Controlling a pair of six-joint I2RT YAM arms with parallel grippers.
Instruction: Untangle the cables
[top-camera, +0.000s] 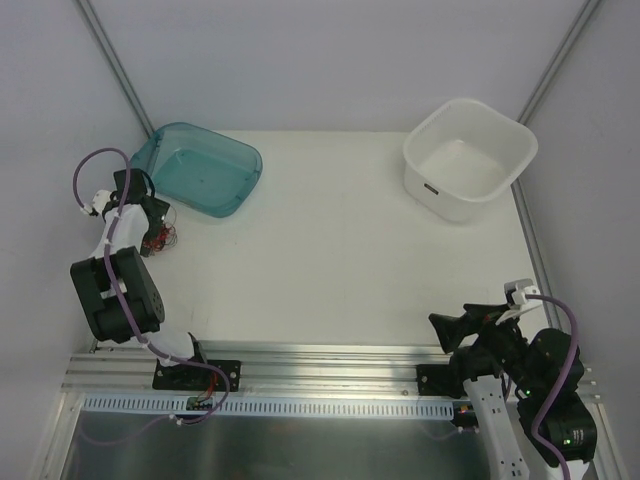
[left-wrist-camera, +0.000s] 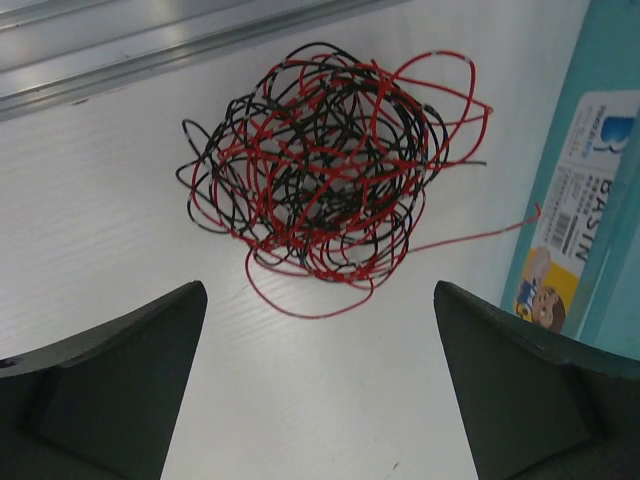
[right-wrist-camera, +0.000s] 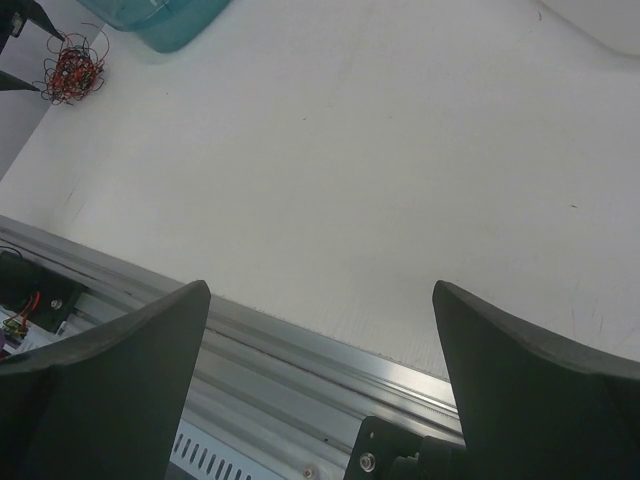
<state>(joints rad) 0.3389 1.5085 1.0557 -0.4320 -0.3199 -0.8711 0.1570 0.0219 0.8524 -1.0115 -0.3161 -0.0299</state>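
Note:
The cables are a tangled ball of thin red and black wire strands lying on the white table at the far left, next to the teal basin. The ball also shows in the top view and small in the right wrist view. My left gripper is open and empty, hovering just short of the ball, its fingers apart and touching nothing. My right gripper is open and empty near the table's front right edge, above the metal rail.
A teal basin lies at the back left, its labelled wall just right of the ball. A white tub stands at the back right. A metal rail runs along the front edge; another rail lies beyond the ball.

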